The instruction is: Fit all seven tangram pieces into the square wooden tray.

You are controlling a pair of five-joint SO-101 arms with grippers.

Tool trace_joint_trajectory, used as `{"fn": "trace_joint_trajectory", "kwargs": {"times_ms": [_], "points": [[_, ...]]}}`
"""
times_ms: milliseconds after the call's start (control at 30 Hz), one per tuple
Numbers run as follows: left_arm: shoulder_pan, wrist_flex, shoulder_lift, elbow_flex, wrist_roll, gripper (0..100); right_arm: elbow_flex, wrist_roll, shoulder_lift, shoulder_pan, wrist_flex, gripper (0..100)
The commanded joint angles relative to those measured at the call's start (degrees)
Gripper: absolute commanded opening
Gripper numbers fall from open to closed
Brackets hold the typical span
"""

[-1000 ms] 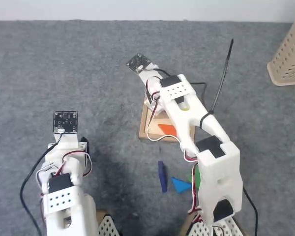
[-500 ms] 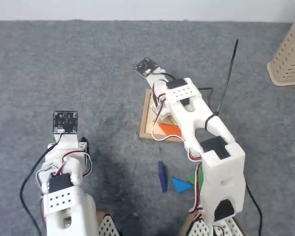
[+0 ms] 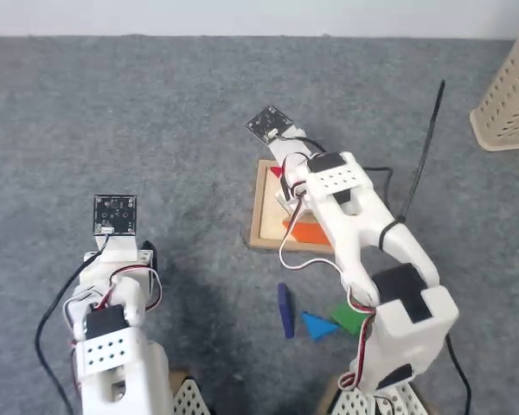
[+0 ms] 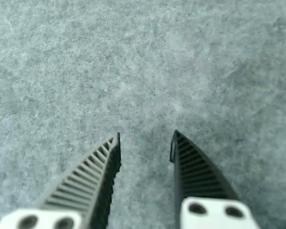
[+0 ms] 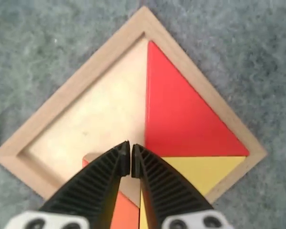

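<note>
Right end effector is down over the square wooden tray, its two ribbed tips pressed together with nothing visible between them, touching or just above the bare tray floor at the edge of the orange piece; whether that orange piece sits flat, I can't tell. Inside the tray, the big red triangle fills one side, its long edge running along the rim of the tray, and a yellow piece butts against it. Much of the other half of the tray floor is bare wood, and that's the space to fill. Now the key relation: the loose pieces lie below the tray in the high view, lower centre of the frame, back toward the right arm's base. There's a dark blue piece with its long axis running up and down the frame, a lighter blue triangle just beside it, and a green piece next along. So the right arm looks like the nearer one, and I'd judge it needs to draw back toward its own base to fetch one. Left end effector hangs spread wide over bare grey worktop at lower left, well apart from tray and pieces.
</note>
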Motion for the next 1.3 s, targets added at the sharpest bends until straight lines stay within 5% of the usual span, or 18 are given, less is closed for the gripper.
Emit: {"fn": "trace_joint_trajectory", "kwargs": {"times_ms": [0, 267, 700, 900, 1100, 1267], "points": [[-0.26, -1.49, -1.14, -0.22, -0.35, 17, 0.53, -0.79, -5.14, -1.36, -1.01, 0.6], [-0.26, -1.49, -1.14, -0.22, -0.35, 17, 2.99, -2.64, -13.93, 3.56, 6.55, 0.6], [-0.26, -1.49, -1.14, -0.22, -0.35, 17, 30.59, -2.2, -40.75, 6.81, 21.32, 0.6], [-0.26, -1.49, -1.14, -0.22, -0.35, 17, 39.03, 10.55, -49.01, 7.43, 28.62, 1.7], [-0.26, -1.49, -1.14, -0.22, -0.35, 17, 42.9, 16.35, -50.33, 6.99, 29.05, 20.8], [-0.26, -1.49, -1.14, -0.22, -0.35, 17, 45.19, 20.92, -47.16, 5.93, 28.44, 24.4]]}}
